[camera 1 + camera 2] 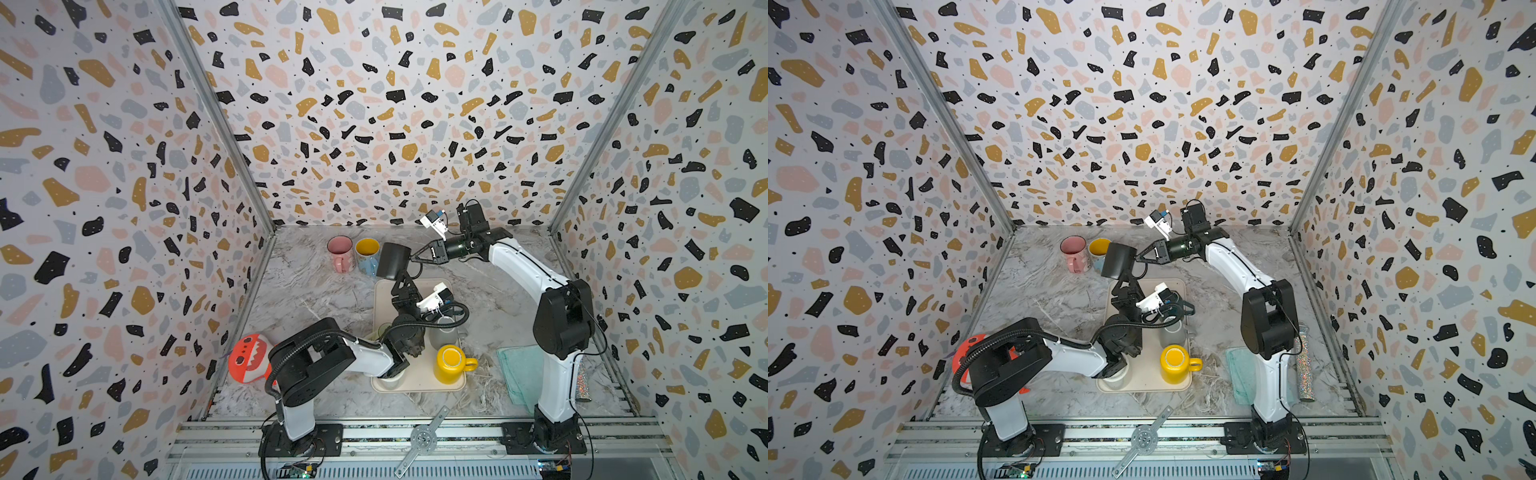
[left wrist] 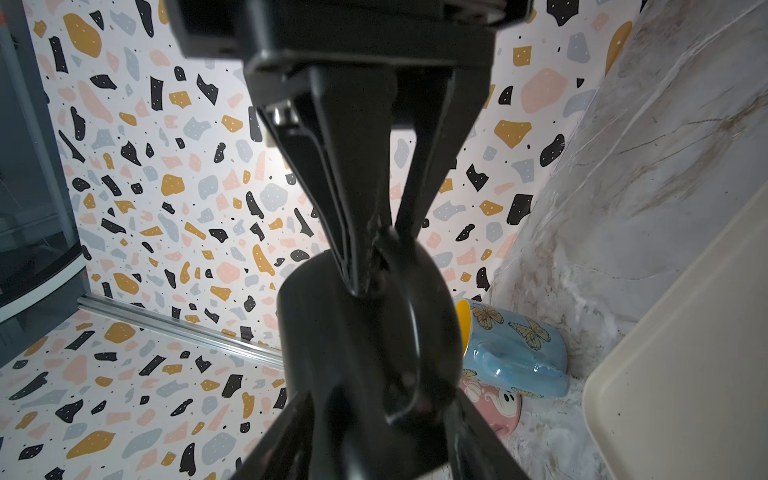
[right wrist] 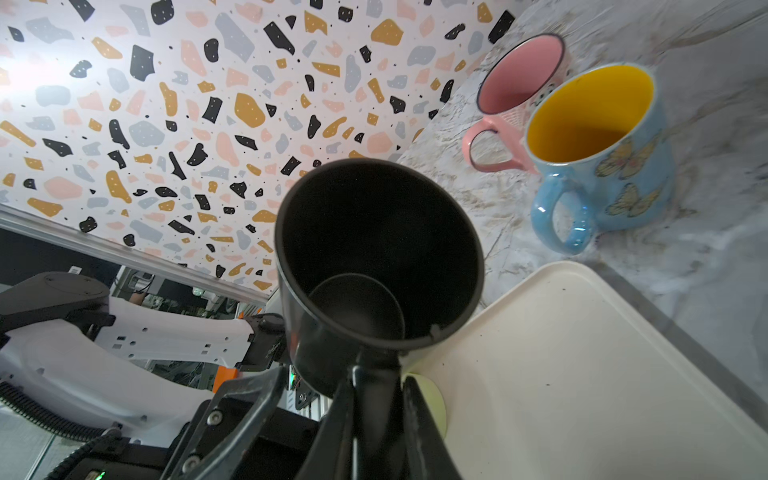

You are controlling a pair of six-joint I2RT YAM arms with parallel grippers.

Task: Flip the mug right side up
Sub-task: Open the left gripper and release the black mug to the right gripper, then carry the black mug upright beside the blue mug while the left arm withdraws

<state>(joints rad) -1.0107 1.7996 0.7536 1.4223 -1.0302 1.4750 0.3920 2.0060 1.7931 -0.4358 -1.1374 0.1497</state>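
Both top views show the same row of things, so start at the left. A pink mug (image 1: 340, 251) and a blue mug (image 1: 368, 259) stand mouth up, side by side, near the back of the desk (image 1: 307, 291). Just to their right the black mug (image 1: 392, 259) hangs up in the air by the far end of the tray (image 1: 419, 386). Right under it is the left pincer (image 1: 402, 283), pointing up at it from below. In the left wrist view its two jaws stand apart with the mug's body between them, and they do not look like they squeeze anything. Next, touching the mug's right side, is the right pincer (image 1: 413, 258). In the right wrist view it is nearly closed and pinches the mug's handle, so this arm alone seems to carry the mug. The mug is tipped. Its long way runs on a slant, with the mouth turned to the right pincer and the bottom turned away from it. So I think the flip is partly done. The next move looks like a job for the right arm. It should roll the mug until the mouth faces straight up and then set it down, while the left pincer moves clear of the mug. I can read no words or brand names anywhere. The blue mug has butterflies on it, and the pink mug has a small picture I cannot make out.
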